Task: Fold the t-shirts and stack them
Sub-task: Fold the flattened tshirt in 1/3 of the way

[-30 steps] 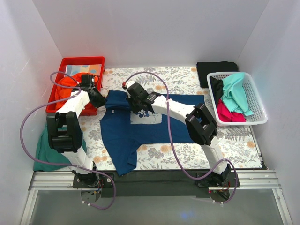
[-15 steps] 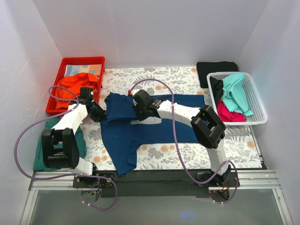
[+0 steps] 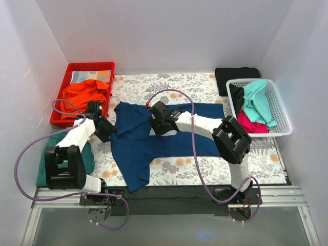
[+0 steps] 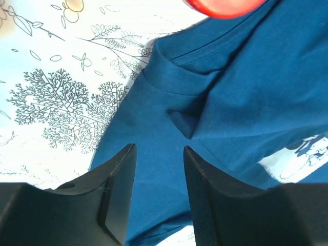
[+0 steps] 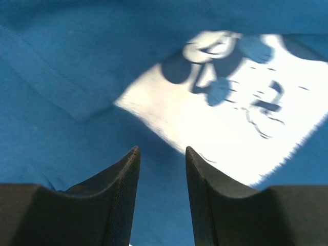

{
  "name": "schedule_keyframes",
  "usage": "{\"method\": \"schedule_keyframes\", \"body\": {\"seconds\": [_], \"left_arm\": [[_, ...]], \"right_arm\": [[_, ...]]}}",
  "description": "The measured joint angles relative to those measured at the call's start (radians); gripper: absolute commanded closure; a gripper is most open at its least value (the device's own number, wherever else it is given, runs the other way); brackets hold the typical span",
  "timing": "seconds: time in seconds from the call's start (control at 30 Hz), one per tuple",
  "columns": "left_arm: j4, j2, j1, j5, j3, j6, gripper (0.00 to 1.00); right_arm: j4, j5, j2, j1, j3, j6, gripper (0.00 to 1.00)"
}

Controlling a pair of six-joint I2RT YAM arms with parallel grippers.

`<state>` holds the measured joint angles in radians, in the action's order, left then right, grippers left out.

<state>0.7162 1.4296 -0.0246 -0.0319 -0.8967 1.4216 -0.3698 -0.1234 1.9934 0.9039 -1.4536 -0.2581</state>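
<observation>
table (image 3: 195, 87): floral cloth | navy t-shirt (image 3: 174, 146): spread mid-table, widest left to right | my left gripper (image 3: 105, 129): at its left edge, jaws apart, empty | my right gripper (image 3: 156, 123): nearer its middle, over the white chest print (image 5: 241, 102), jaws apart, empty

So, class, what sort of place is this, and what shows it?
Probably a robot test cell for folding laundry: white walls around a floral table, two arms over a navy t-shirt, a white basket of clothes.
</observation>
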Motion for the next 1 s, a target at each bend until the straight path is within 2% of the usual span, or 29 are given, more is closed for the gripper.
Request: {"method": "schedule_keyframes", "body": {"seconds": [0.17,0.27,0.43,0.57,0.77,1.0], "left_arm": [[0.01,-0.012,0.002,0.019,-0.039,-0.009,0.6],[0.008,0.015,0.005,0.024,-0.12,-0.024,0.62],[-0.075,0.189,0.008,0.002,-0.319,-0.05,0.67],[-0.108,0.325,0.037,-0.018,-0.416,-0.056,0.71],[-0.133,0.574,0.083,-0.04,-0.589,-0.072,0.72],[-0.102,0.705,0.106,-0.043,-0.709,-0.075,0.72]], "right_arm": [[-0.026,-0.05,-0.068,-0.05,0.014,-0.024,0.53],[-0.025,-0.054,-0.106,-0.143,0.014,-0.046,0.53],[-0.036,-0.048,-0.103,-0.332,0.003,-0.064,0.53],[-0.054,-0.039,-0.048,-0.437,-0.048,-0.064,0.53],[-0.069,-0.019,0.043,-0.479,-0.119,-0.064,0.53],[-0.079,0.021,0.1,-0.505,-0.136,-0.068,0.54]]}}
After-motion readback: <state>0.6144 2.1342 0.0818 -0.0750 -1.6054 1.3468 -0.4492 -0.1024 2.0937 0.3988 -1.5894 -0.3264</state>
